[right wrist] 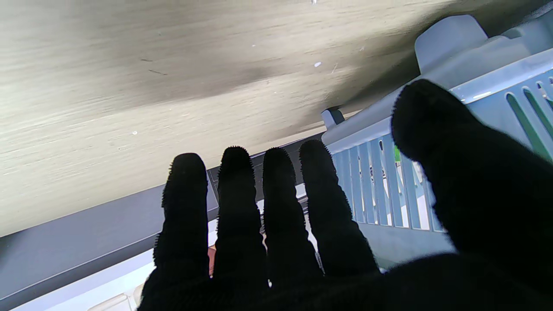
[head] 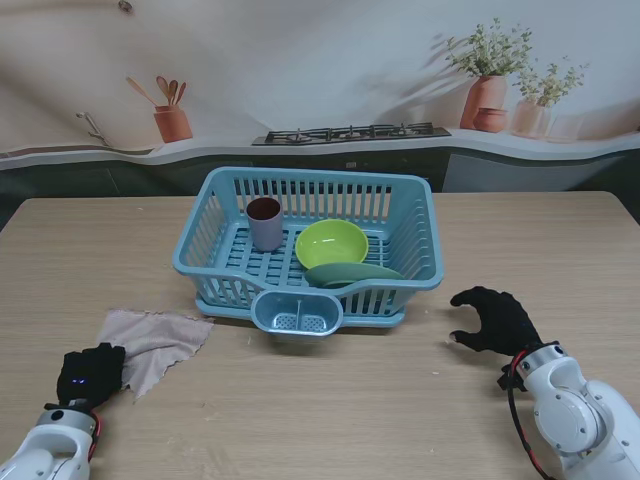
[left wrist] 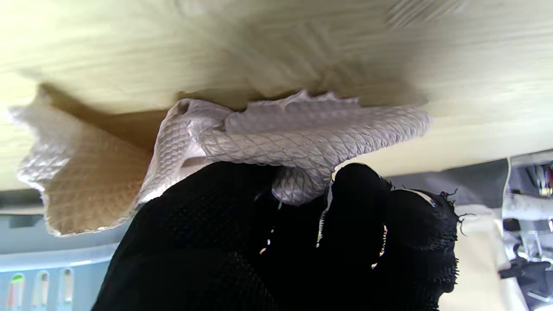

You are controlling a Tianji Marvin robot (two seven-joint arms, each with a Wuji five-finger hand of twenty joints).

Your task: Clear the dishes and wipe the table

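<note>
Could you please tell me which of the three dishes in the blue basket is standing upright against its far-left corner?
The mauve cup with the dark interior; the lime green bowl and grey-green plate lie nearer the light blue plastic basket's right side.

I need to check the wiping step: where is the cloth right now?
In the stand's view the cloth lies on the table's left side, nearer to me than the blue basket, its near corner pinched in the left hand.

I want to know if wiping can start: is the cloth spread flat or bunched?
Partly both. The cloth lies mostly spread on the table, but the left hand has its near edge bunched between the fingers.
</note>
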